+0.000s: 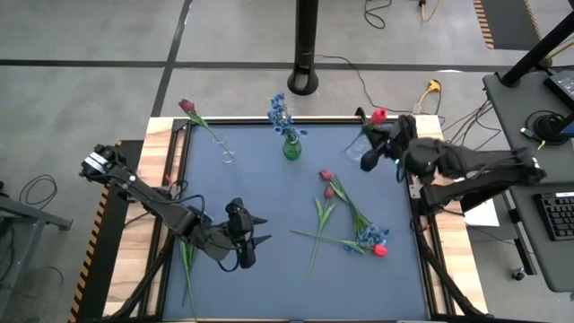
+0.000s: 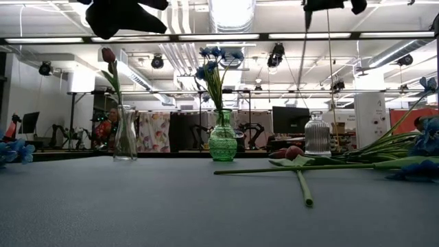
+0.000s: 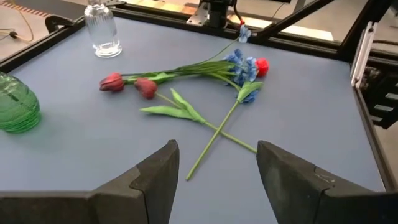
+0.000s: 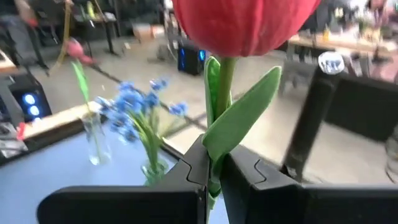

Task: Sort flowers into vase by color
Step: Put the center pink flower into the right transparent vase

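Observation:
My right gripper (image 4: 214,177) is shut on a bright red tulip (image 1: 378,115) above the table's far right corner, beside an empty ribbed clear vase (image 1: 355,148). A green vase (image 1: 291,148) holds blue sprigs (image 1: 281,113). A slim clear vase (image 1: 227,154) holds a maroon tulip (image 1: 186,106). Two maroon tulips (image 3: 127,84), a blue sprig (image 3: 242,67) and a red tulip (image 3: 262,65) lie crossed on the mat. My left gripper (image 3: 217,155) hovers open over the mat, left of that pile. My right gripper pinches the red tulip's green stem (image 4: 217,134) between its two fingers (image 4: 186,171), a little below the blossom (image 4: 245,25) and beside a leaf (image 4: 242,115). The fingers lie across the stem, coming from the table's right. The tulip is lifted clear, blossom above the fingers.
More stems (image 1: 188,265) lie on the mat just inside its left edge, and blue blossoms (image 2: 10,151) show there in the low view. Open blue mat (image 1: 269,188) lies between the vases and the pile. A black post base (image 1: 303,82) stands beyond the far edge.

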Action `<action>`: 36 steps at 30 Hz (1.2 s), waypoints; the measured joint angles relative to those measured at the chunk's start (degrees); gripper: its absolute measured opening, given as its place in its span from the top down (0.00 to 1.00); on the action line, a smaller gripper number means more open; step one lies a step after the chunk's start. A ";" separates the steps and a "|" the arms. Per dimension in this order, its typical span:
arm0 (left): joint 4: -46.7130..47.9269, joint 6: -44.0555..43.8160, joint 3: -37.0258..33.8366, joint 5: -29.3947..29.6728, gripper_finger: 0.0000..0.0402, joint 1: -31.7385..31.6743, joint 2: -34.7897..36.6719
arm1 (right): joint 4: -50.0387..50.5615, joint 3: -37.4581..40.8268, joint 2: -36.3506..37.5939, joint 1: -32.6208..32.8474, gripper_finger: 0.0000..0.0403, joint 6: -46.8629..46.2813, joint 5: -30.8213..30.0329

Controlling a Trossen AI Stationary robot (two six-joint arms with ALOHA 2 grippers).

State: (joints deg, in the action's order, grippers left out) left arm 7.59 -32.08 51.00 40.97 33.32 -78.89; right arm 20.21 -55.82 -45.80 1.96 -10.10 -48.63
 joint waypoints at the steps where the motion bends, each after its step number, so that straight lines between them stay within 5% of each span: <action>1: 0.23 0.00 0.00 0.00 0.51 0.00 0.19 | 2.86 -1.41 -0.01 -1.43 0.96 -0.98 1.54; 14: 0.68 1.56 0.00 0.11 0.51 -0.07 0.68 | 9.98 -11.42 -2.03 -13.03 0.96 2.66 5.14; 36: 1.05 2.98 0.00 2.08 0.51 -0.07 0.68 | 10.81 -6.73 -2.38 -21.06 0.96 3.23 8.08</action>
State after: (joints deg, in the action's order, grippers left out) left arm 8.64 -29.10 51.00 43.05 33.26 -78.22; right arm 31.02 -62.55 -48.18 -19.10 -6.87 -40.56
